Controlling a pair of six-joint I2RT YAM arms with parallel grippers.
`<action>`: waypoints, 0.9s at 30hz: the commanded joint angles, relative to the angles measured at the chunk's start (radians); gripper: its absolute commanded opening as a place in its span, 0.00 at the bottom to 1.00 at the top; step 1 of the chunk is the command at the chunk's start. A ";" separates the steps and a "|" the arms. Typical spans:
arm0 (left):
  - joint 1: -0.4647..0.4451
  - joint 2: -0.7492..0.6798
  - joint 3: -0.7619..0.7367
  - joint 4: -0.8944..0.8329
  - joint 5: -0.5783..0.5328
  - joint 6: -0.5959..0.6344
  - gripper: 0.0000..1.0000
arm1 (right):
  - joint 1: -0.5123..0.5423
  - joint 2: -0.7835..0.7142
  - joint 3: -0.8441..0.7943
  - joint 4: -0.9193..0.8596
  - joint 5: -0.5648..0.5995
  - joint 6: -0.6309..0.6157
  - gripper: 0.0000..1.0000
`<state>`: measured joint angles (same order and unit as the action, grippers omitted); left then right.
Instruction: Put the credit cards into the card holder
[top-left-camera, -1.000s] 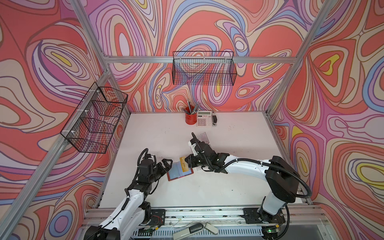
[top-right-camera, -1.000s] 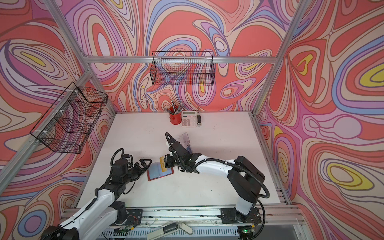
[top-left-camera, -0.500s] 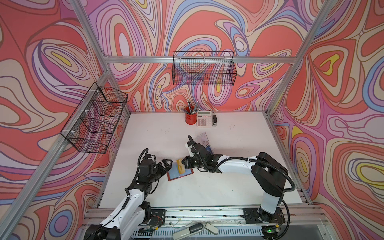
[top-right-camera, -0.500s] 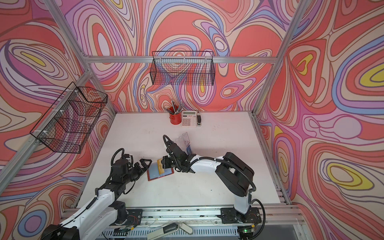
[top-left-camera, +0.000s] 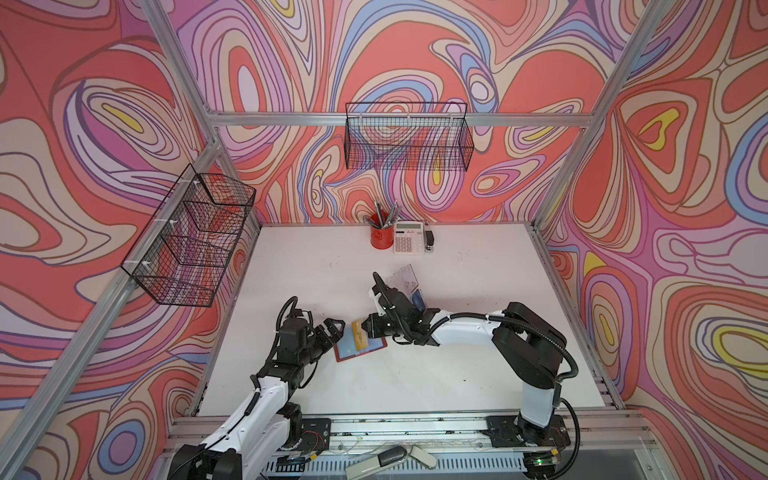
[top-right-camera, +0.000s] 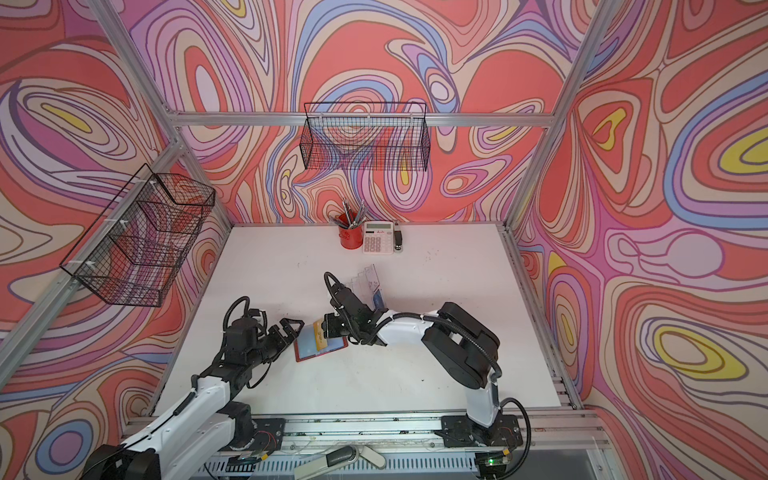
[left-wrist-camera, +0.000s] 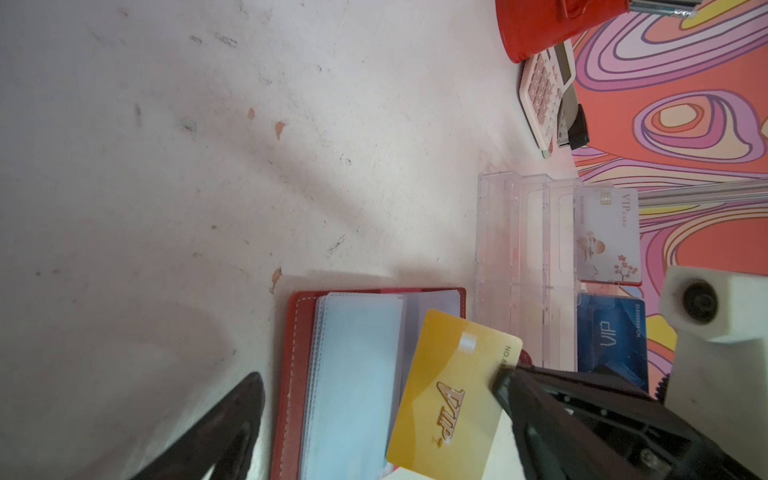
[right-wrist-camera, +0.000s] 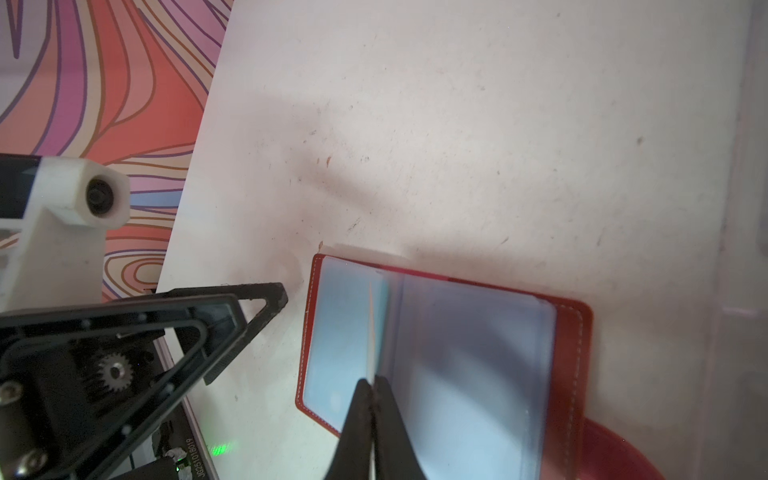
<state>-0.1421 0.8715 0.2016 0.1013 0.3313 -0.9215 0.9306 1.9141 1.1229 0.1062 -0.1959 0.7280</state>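
Yellow-gold credit card (top-left-camera: 360, 336), both top views: pinched at one end by the right hand (top-left-camera: 365, 326), over the open red card holder (top-left-camera: 353, 354) on the counter (top-left-camera: 457, 270); left hand (top-left-camera: 332, 330) spread, near the holder's left edge. Left wrist view and both top views: clear stand (left-wrist-camera: 519, 249) holding a white card (left-wrist-camera: 606, 237) and a blue card (left-wrist-camera: 611, 332). Right wrist view: card edge-on above the sleeves; open counter beyond the holder's far edge.
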 joint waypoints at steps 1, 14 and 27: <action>0.007 0.000 -0.006 0.003 -0.014 -0.012 0.93 | 0.002 0.031 0.022 0.018 -0.011 0.023 0.00; 0.007 0.009 -0.008 0.014 0.003 -0.023 0.93 | 0.001 0.056 0.002 0.024 -0.005 0.078 0.00; 0.007 0.012 -0.013 0.025 0.010 -0.028 0.93 | 0.001 0.066 -0.030 0.040 0.022 0.132 0.00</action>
<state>-0.1421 0.8783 0.2016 0.1024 0.3332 -0.9398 0.9306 1.9583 1.1172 0.1429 -0.1978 0.8318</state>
